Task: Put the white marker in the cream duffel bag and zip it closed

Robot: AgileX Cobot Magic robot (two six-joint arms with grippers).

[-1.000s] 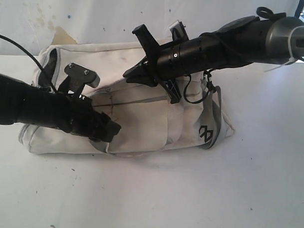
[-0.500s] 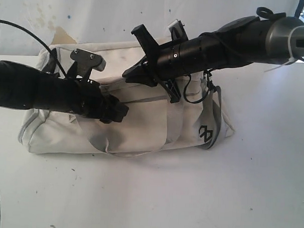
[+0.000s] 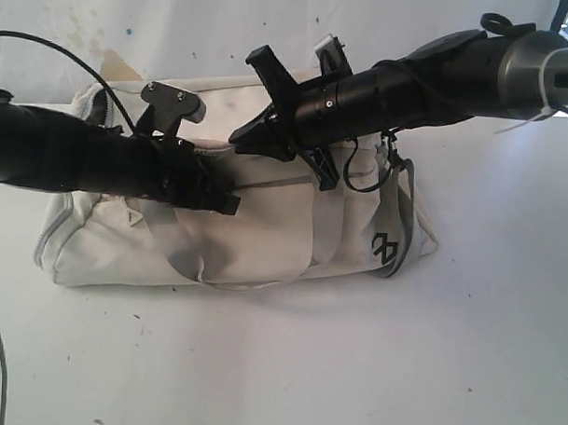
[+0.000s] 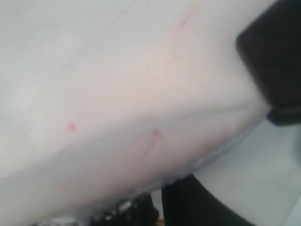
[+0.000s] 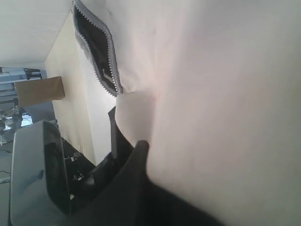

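Two-armed work at a speckled white counter (image 3: 419, 366)

Sprawled lengthwise across the middle of it, long side toward the exterior camera: the cream duffel bag (image 3: 264, 244), with a black logo (image 3: 385, 246) on the right end and a grey strap (image 3: 407, 207) hanging beside. Around the bag, bare white top peppered with small dark specks and scuffs. Behind, a pale wall (image 3: 179, 22) blotched with brownish stains, and one tan patch (image 3: 116, 69) just above the bag's left end. Arching in from the left edge, a thin black cable (image 3: 56, 48).

Against the bag's front face, below the top flap, the left pincer (image 3: 224, 199). From its wrist camera, only blurred cream cloth, faint pink marks and one black finger (image 4: 277, 61); clenched or released, cannot tell. Over the top flap, reaching across the middle, the right pincer (image 3: 240, 136), clenched, seemingly on a fold of the bag's cloth. Close by in that wrist view, a grey zipper (image 5: 106, 61) gaping on dark lining. Farther off there, a cream panel (image 5: 70, 94), a brown cardboard box (image 5: 40, 92) and a dim, cluttered stretch of room.

No view showing the white marker
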